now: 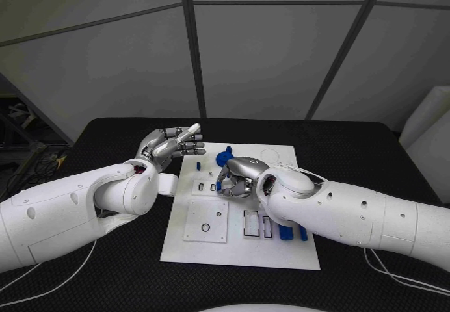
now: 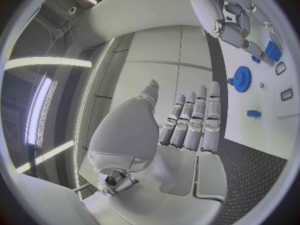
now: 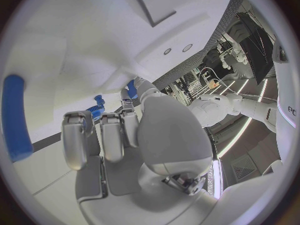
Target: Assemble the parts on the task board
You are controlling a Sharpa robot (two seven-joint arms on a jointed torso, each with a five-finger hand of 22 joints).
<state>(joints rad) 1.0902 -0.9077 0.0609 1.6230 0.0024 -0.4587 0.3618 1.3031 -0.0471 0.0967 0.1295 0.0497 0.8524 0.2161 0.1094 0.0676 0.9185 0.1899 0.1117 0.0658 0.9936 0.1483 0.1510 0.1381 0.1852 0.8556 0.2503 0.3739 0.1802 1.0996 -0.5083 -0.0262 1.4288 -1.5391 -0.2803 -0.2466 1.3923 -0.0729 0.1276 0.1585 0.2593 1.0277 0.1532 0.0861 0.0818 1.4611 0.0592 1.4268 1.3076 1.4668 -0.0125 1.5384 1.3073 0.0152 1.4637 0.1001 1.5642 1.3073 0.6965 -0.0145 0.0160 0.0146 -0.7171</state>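
The white task board lies in the middle of the black table. A blue gear stands at its far end, also seen as the gear and the gear. My right hand hovers low over the board just in front of the gear, fingers curled down toward it; what lies under them is hidden. A small blue part shows beside its thumb. My left hand is raised off the board's far left corner, fingers straight and empty. Two blue bars lie near the board's right edge.
A small blue peg stands near the board's left edge. Rectangular slots and a raised square plate with ring holes occupy the board's near half. Black table surrounds the board; a cable trails at the front left.
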